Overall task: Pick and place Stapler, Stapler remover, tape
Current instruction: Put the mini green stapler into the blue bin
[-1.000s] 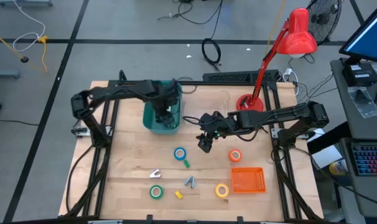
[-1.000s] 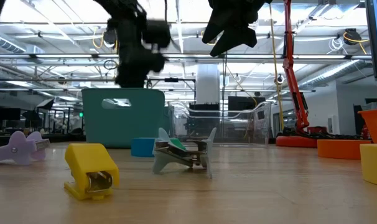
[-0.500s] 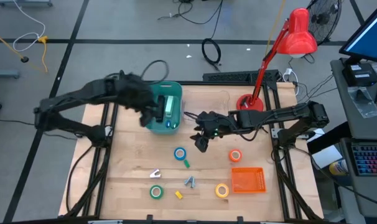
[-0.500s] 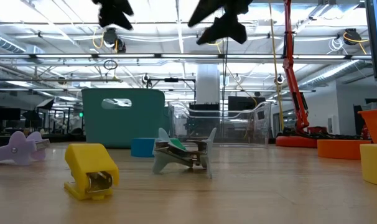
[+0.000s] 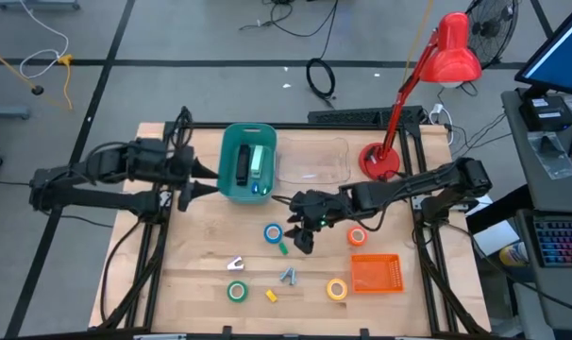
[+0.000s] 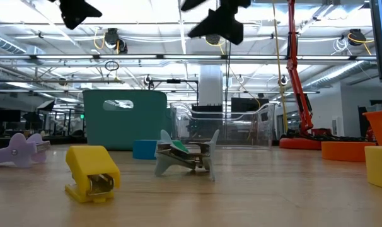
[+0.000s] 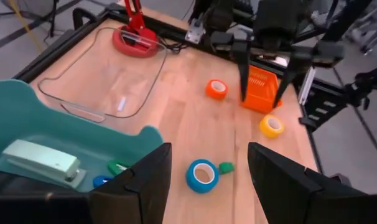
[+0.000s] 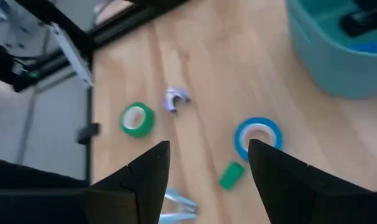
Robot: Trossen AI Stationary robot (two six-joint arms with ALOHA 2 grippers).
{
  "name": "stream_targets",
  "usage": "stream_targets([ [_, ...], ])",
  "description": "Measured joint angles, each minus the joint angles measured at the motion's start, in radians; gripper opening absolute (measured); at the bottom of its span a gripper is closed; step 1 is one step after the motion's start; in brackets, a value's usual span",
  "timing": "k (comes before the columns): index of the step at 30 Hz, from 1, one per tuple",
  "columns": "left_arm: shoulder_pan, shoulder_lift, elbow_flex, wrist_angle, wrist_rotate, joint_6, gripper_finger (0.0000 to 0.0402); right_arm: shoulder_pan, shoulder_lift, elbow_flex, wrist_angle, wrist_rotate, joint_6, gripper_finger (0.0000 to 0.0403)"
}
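1. The right gripper (image 5: 303,237) is held with jaws released and empty, above the blue ring-shaped tape roll (image 5: 273,233) on the wooden counter (image 5: 196,255).
2. The left gripper (image 5: 193,179), jaws likewise parted and empty, is seen beside the teal plastic bin (image 5: 226,170) containing a pale green stapler (image 5: 258,161).

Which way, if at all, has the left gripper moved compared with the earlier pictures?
Yes. In the high view the left gripper was over the teal bin; now it is off the bin's left side, empty.
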Motion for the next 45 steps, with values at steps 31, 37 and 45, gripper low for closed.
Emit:
stream_targets([
  [31,-0.09,-0.124,-0.106,-0.02,0.029,0.027,0.0214,-0.007,0.125,0.0,0.197,-0.073,0.213,0.021],
  [37,-0.09,-0.124,-0.106,-0.02,0.023,0.035,0.0214,0.028,0.127,0.031,0.211,-0.016,0.135,0.021],
  [45,-0.09,-0.124,-0.106,-0.02,0.001,0.079,0.0214,0.052,0.164,0.101,0.007,0.031,0.271,0.021],
])
